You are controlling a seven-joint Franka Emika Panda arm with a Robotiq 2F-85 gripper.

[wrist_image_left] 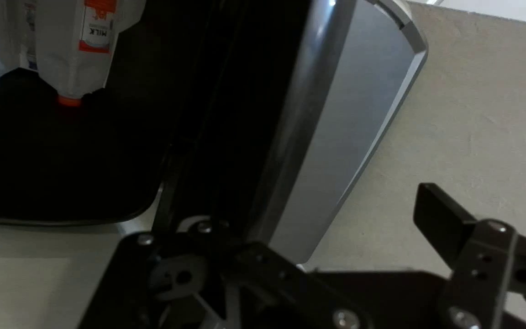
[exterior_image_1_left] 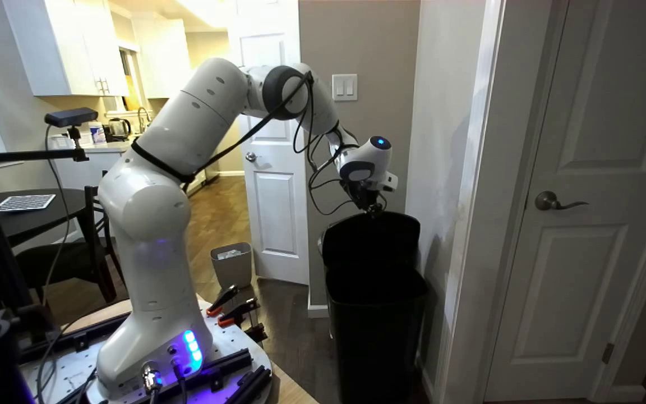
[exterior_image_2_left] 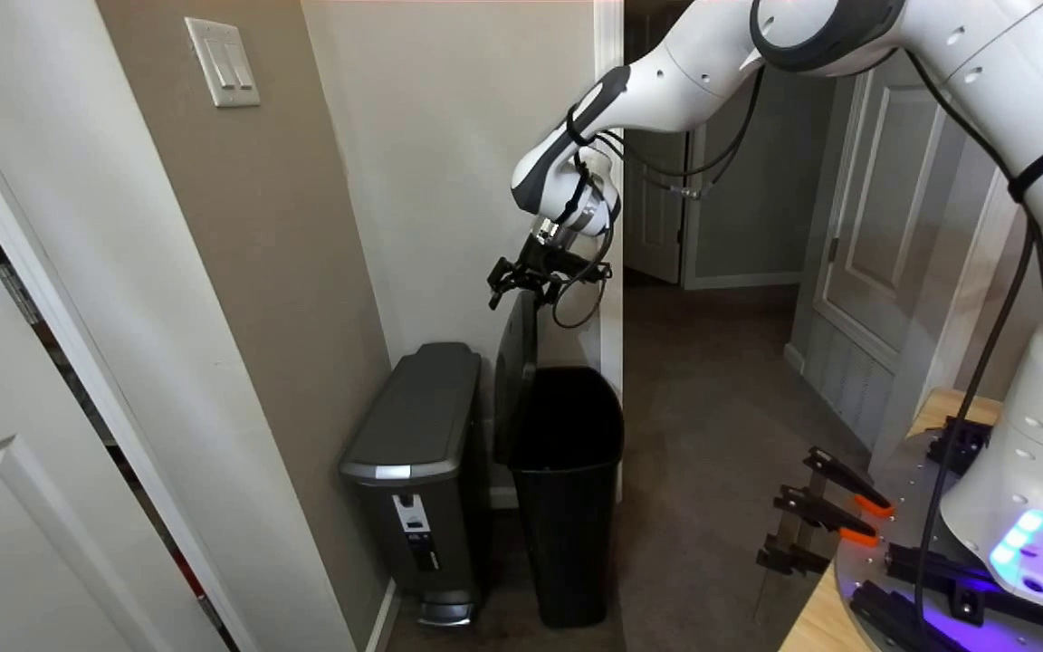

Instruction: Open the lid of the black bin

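Note:
The black bin stands by the wall; it shows in both exterior views. Its lid is raised and stands about upright at the back of the opening, seen almost edge-on in an exterior view. My gripper is at the lid's top edge; in the wrist view its fingers are wide apart with nothing between them. One finger overlaps the near end of the lid; whether it touches cannot be told. White milk jugs show inside the open bin.
A grey pedal bin with a shut lid stands beside the black bin; its top also shows in the wrist view. Walls stand close behind both bins. A small grey wastebasket stands on the floor near a white door. Clamps hold the robot's table.

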